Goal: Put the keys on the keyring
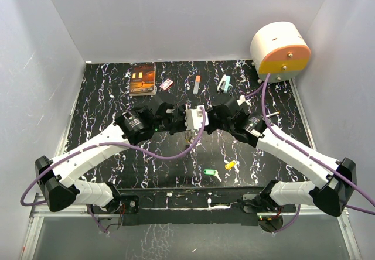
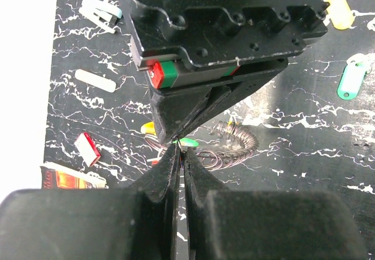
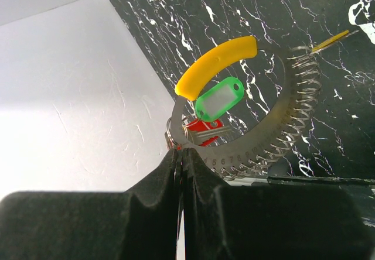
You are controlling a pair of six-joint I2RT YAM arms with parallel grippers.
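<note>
Both arms meet above the table's middle (image 1: 193, 119). My right gripper (image 3: 181, 150) is shut on the flat silvery part of the keyring (image 3: 234, 154), a loop with an orange-yellow arc (image 3: 217, 67) and a wire coil (image 3: 296, 108). A green-tagged key (image 3: 218, 99) and a red key (image 3: 205, 128) hang on the loop. My left gripper (image 2: 180, 150) is shut tip to tip against the right fingers, pinching something thin at the keyring's edge; the coil (image 2: 234, 143) shows behind it. A green key (image 1: 210, 171) and a yellow key (image 1: 230, 166) lie on the table near the front.
At the back of the black marbled table lie a book (image 1: 142, 78), a red-and-white card (image 1: 166, 85), an orange-capped marker (image 1: 196, 84) and a small teal-and-white object (image 1: 224, 83). A white and orange device (image 1: 280, 52) stands at the back right. White walls enclose the table.
</note>
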